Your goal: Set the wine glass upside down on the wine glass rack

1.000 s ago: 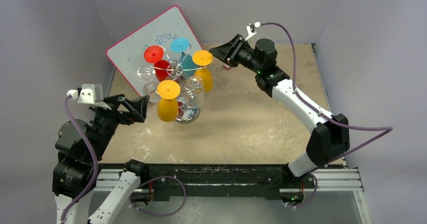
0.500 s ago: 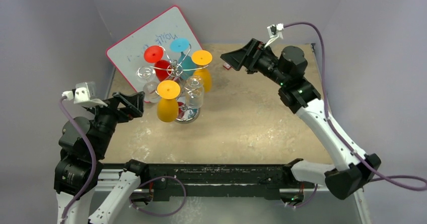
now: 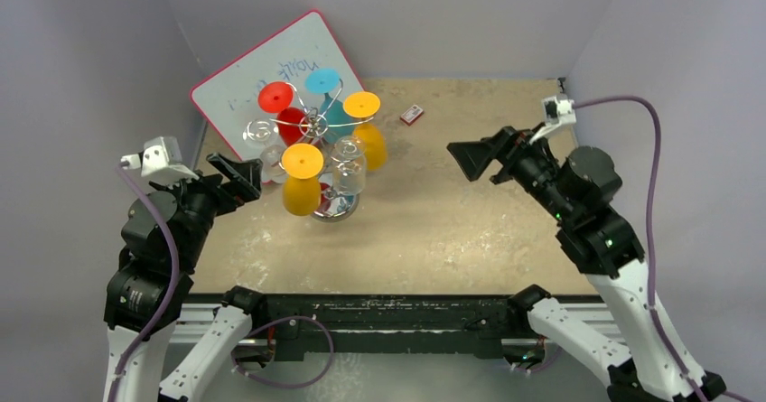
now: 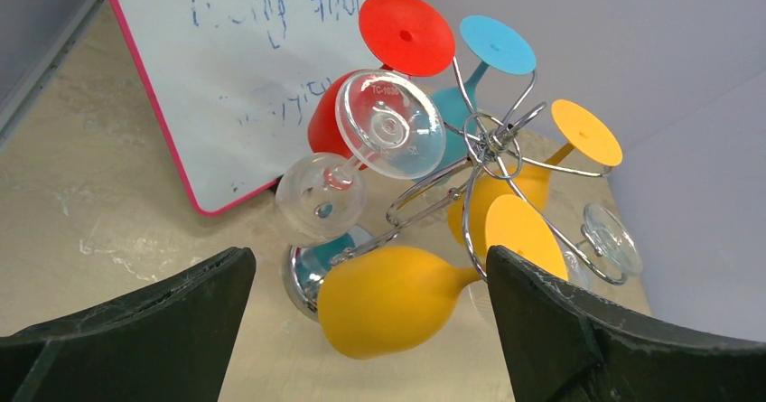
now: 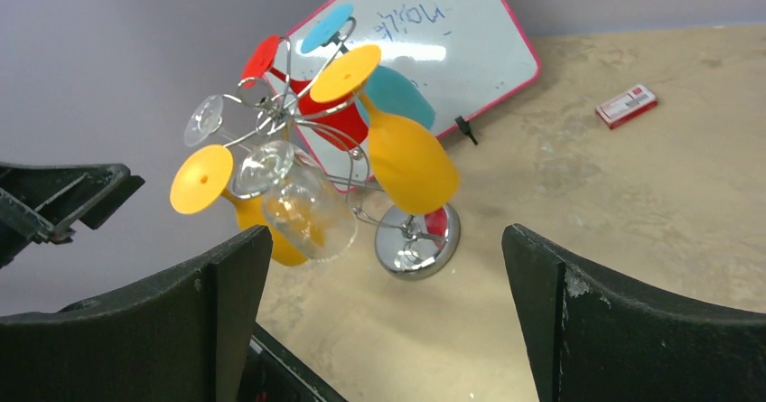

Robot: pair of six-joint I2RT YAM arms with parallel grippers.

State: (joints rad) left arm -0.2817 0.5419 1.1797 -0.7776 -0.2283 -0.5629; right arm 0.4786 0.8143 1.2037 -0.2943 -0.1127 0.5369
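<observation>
My right gripper (image 3: pixel 464 161) has just let go and pulled back from the rack (image 3: pixel 316 124) — its jaws stand wide apart and hold nothing. The orange glass (image 3: pixel 371 145) it was tending hangs on the rack's right side, foot up and bowl down, tilted outward. I judge the placing done, with only the retreat left to finish. My left gripper (image 3: pixel 238 174) waits just left of the rack, also spread wide and empty, touching nothing.

A second ago the right gripper sat right at that glass's foot, its jaws closer together. Now it is well apart from the rack, over the table (image 3: pixel 434 230), and the arm has folded back towards its base. The red box (image 3: pixel 412 114) it partly covered shows whole. The left arm has shifted a little. The other glasses (image 3: pixel 302 178) — red, teal, orange, clear — hang as they did.
</observation>
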